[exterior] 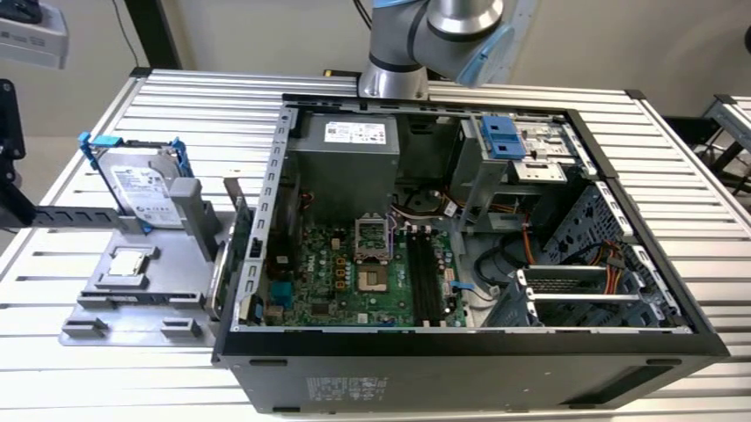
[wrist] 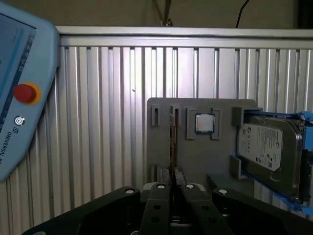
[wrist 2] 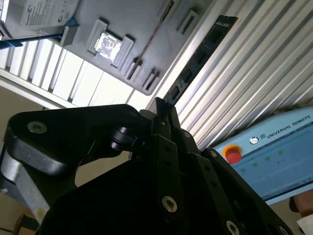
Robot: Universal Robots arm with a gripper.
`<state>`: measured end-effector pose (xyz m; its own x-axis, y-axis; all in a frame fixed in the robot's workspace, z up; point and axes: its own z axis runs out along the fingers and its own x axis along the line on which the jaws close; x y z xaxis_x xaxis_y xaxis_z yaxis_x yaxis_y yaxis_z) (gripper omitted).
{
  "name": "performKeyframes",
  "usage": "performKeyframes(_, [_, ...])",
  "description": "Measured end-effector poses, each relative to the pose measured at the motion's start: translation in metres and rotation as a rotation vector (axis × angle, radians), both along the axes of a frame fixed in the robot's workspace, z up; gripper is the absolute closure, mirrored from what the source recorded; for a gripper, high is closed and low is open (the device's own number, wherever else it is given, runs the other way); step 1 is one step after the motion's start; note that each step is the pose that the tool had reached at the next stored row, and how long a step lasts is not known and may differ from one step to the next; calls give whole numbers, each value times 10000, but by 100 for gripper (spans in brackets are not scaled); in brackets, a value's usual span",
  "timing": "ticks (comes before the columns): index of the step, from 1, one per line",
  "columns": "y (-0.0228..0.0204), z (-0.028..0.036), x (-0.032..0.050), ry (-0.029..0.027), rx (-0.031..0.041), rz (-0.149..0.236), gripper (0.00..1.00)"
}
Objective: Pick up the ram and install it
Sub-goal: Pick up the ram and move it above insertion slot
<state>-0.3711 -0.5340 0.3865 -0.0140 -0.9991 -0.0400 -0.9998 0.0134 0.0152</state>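
Note:
In both wrist views my gripper point(wrist 2: 161, 105) point(wrist: 172, 171) is shut on the ram point(wrist 2: 200, 56), a long dark stick that juts out from the fingertips. It hangs high above the ribbed table. In the first wrist view the ram point(wrist: 172, 142) shows edge-on as a thin line in front of the grey fixture tray point(wrist: 195, 161). In the exterior view the open computer case point(exterior: 470, 343) lies on the table, and the motherboard's black memory slots point(exterior: 425, 281) run beside the processor socket point(exterior: 373, 281). The arm point(exterior: 434, 35) rises from behind the case.
The grey tray point(exterior: 129, 308) at the exterior view's left carries a hard drive point(exterior: 147, 189) point(wrist: 269, 147) and a small square processor chip point(exterior: 127, 261) point(wrist: 204, 123). A teach pendant with a red button point(wrist: 24, 93) point(wrist 2: 233, 154) lies on the table. Cables and a drive cage point(exterior: 575, 290) crowd the case.

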Motion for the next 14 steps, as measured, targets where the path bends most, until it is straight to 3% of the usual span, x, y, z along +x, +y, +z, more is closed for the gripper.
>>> performKeyframes(3, [0, 25, 0, -1, 2, 0, 100])
performKeyframes(14, [0, 30, 0, 0, 1, -1, 100])
